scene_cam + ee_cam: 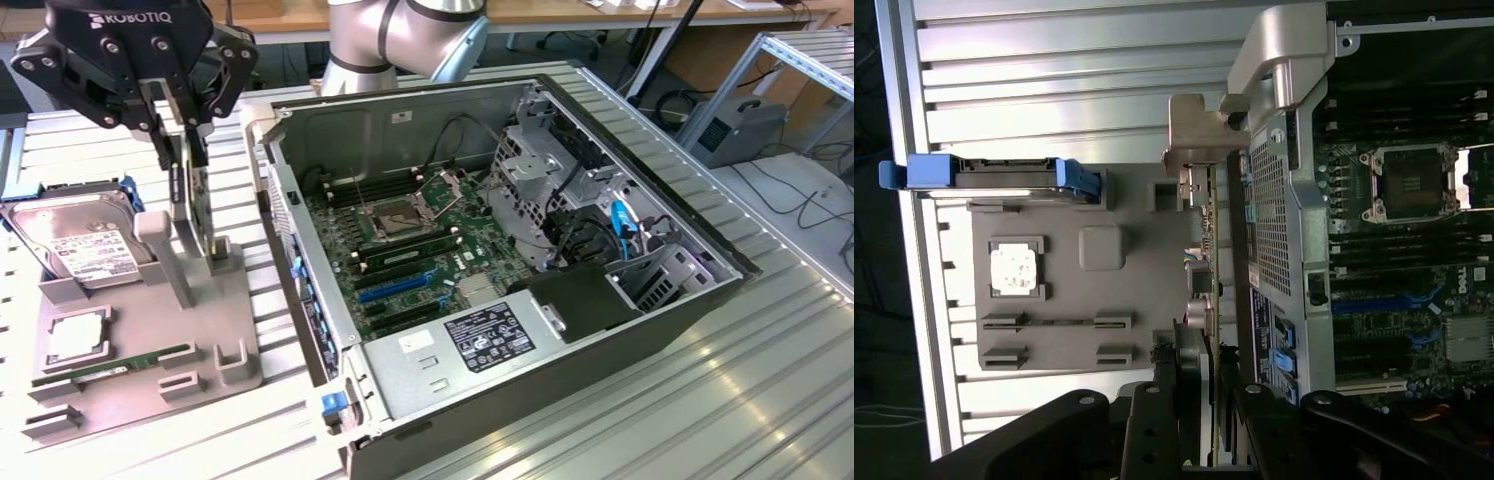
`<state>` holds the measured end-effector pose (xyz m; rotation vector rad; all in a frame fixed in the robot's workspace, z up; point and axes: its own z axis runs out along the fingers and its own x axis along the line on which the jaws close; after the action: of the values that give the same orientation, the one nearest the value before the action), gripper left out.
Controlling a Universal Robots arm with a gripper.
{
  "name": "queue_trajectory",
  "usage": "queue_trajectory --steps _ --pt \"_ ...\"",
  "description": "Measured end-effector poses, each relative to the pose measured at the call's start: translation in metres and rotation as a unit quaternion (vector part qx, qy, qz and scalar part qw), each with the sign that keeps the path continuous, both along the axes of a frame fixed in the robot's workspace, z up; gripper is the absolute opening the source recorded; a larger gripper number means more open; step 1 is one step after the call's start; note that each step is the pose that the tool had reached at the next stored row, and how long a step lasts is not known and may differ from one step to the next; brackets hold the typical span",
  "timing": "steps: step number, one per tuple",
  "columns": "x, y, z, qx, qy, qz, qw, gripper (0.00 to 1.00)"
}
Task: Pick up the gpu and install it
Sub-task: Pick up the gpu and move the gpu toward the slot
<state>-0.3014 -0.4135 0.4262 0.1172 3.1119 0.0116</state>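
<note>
Pincer (184, 160) hangs over the grey holder tray (134, 330) on the desk (747, 400), at the exterior view's left. The gpu (188, 210) hangs upright from the pincer, out of the tray's slotted posts, beside the open computer case (601, 380). The jaws are closed on the card's upper edge, one finger on each side. In the wrist view the fingers (1189, 365) close on the gpu (1211, 260) from both sides, so it is clamped. Hard drive (80, 250), processor (76, 335) and RAM stick (114, 368) lie on the same tray.
</note>
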Motion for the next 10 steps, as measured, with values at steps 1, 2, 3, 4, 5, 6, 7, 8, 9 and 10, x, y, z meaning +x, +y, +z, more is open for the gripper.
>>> queue_trajectory --steps 1,2,3,4,5,6,7,8,9,10 --pt "0.0007 0.0 0.0 0.0 0.0 0.0 1.0 0.27" --pt "0.0015 0.0 0.0 0.0 0.0 0.0 1.0 0.27" --pt "0.0023 0.0 0.0 0.0 0.0 0.0 1.0 0.27" --pt "0.0032 0.0 0.0 -0.0001 0.0 0.0 1.0 0.27" --pt "0.004 0.0 0.0 0.0 0.0 0.0 1.0 0.27" --pt "0.0048 0.0 0.0 0.0 0.0 0.0 1.0 0.27" --pt "0.0056 0.0 0.0 0.0 0.0 0.0 1.0 0.27" --pt "0.0064 0.0 0.0 0.0 0.0 0.0 1.0 0.27" --pt "0.0071 0.0 0.0 0.0 0.0 0.0 1.0 0.27" --pt "0.0078 0.0 0.0 0.0 0.0 0.0 1.0 0.27"
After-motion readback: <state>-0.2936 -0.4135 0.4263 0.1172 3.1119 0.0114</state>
